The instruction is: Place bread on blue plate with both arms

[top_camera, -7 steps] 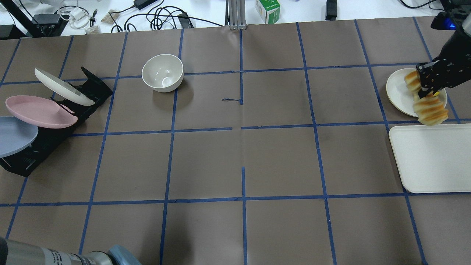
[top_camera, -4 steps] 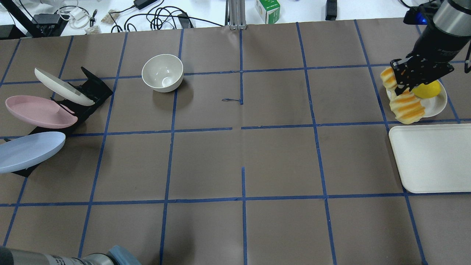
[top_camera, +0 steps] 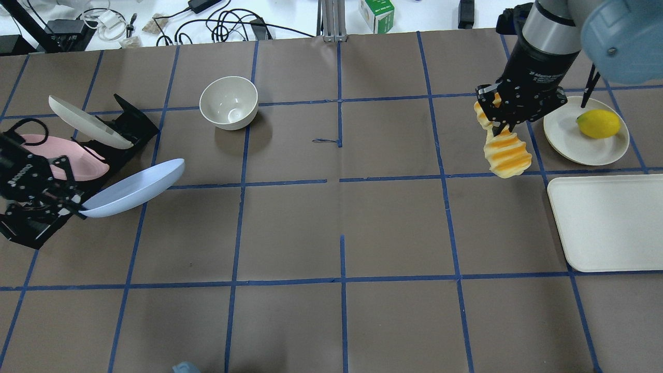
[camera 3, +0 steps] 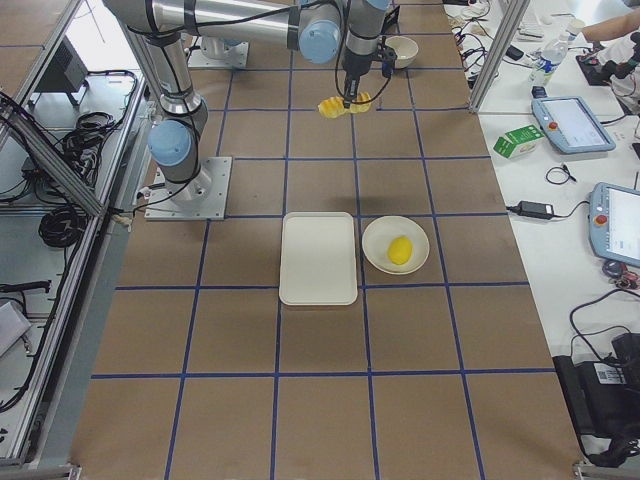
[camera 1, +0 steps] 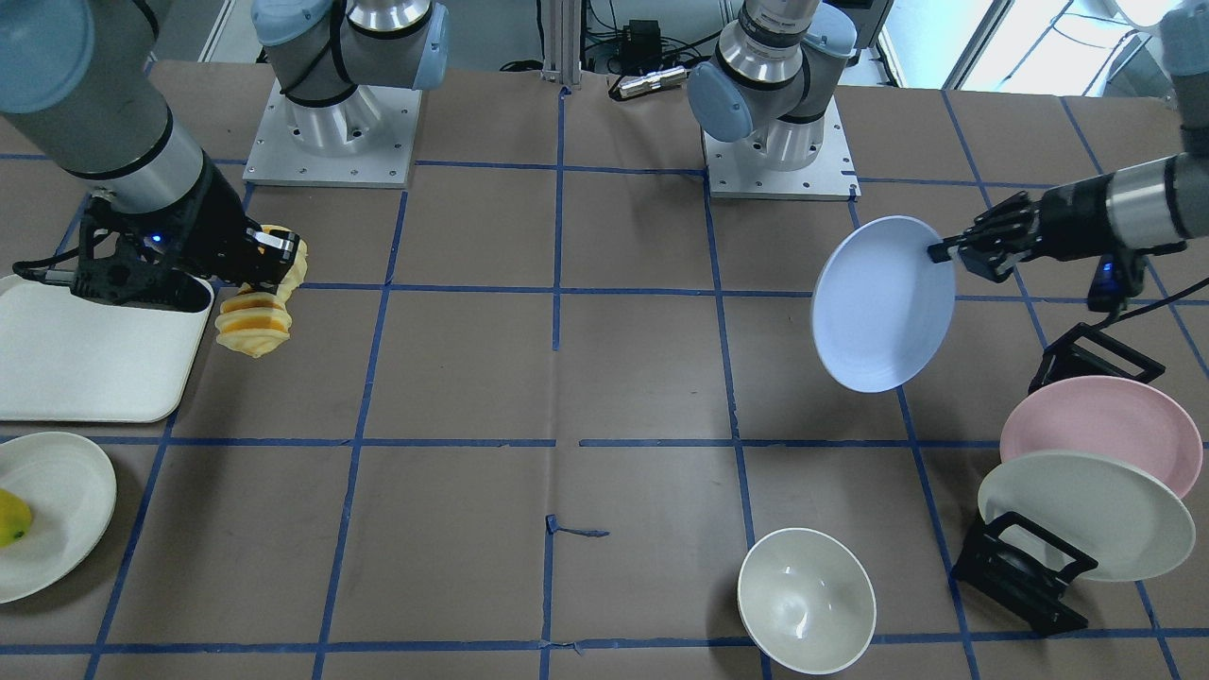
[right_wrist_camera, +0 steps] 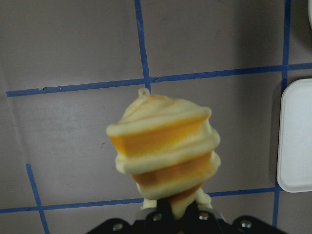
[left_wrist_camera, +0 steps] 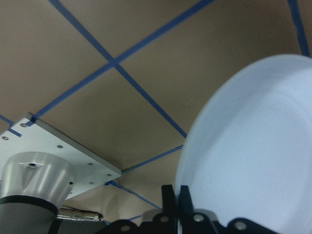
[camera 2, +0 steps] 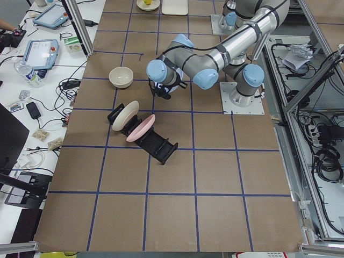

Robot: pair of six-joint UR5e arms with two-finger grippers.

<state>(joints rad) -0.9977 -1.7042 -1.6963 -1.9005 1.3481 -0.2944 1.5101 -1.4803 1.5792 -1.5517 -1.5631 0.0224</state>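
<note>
So, with the right claw clamped on the bread and the left claw pinching the rim of the blue plate, we should level the tilted plate first, then lower the bread onto its middle.

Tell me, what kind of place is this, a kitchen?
Most likely a robotics test lab, not a kitchen. The table is marked with a blue tape grid, the left arm holds a blue plate while the right arm holds bread, and control tablets and cables line the edges.
</note>
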